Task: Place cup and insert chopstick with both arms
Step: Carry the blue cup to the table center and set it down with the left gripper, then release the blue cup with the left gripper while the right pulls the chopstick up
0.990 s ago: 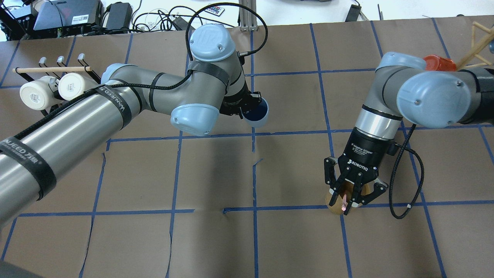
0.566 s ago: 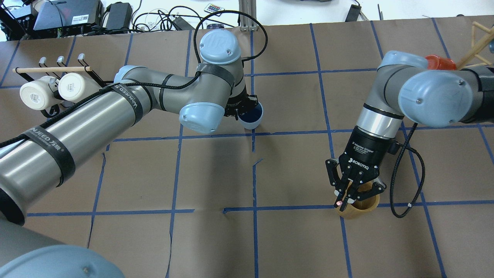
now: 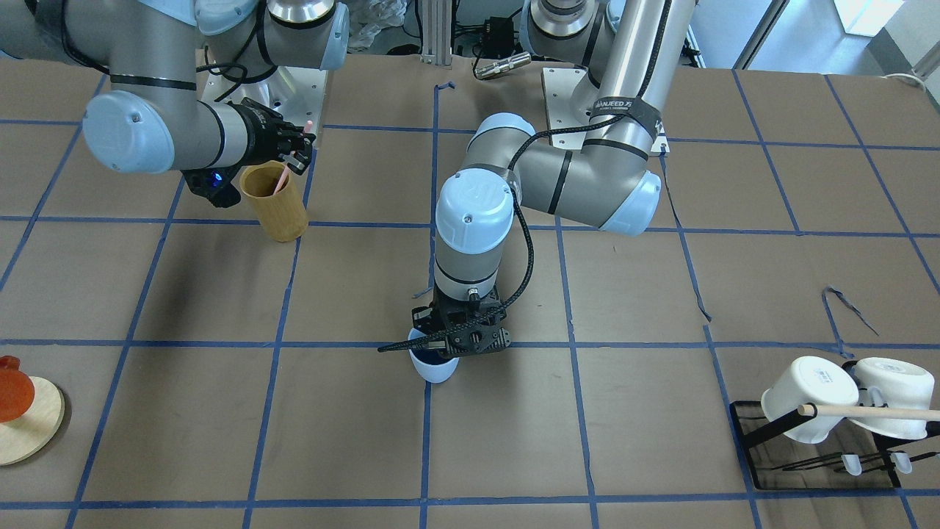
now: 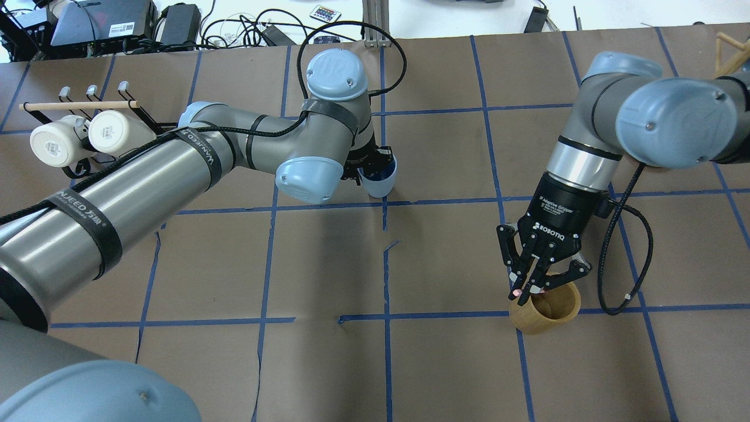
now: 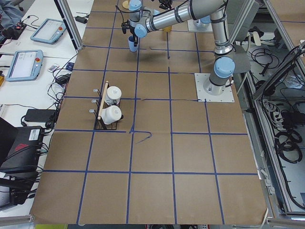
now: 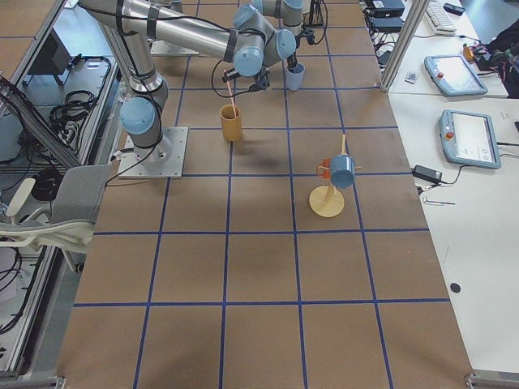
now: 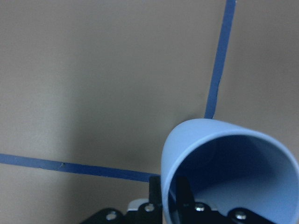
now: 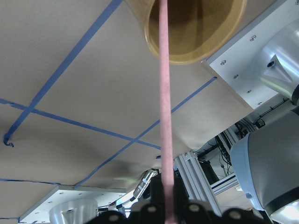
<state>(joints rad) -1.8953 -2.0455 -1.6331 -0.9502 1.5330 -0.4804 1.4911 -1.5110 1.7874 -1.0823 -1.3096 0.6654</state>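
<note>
The cup (image 4: pixel 379 180) is a light-blue tumbler. My left gripper (image 4: pixel 368 169) is opening at its rim, and the cup is tilted, low over the table by a tape crossing (image 3: pixel 433 367). The left wrist view shows its dark blue inside (image 7: pixel 233 182). I cannot tell whether it touches the table. My right gripper (image 4: pixel 526 287) is shut on the top of the pale pink chopstick (image 3: pixel 282 178). The stick's lower end is inside a tan wooden cylinder (image 4: pixel 549 308). The right wrist view shows the stick (image 8: pixel 164 93) running down into that cylinder (image 8: pixel 224 32).
A black rack (image 4: pixel 76 135) with two white mugs and a wooden dowel stands at the robot's far left, at the far right in the front-facing view (image 3: pixel 837 400). A round wooden stand (image 6: pixel 328 198) with an orange and a blue cup stands at the far right.
My left arm has brought the cup slightly left and lower toward the table. My right gripper has shifted back over the cylinder with the stick still held, so more of the cylinder shows.
</note>
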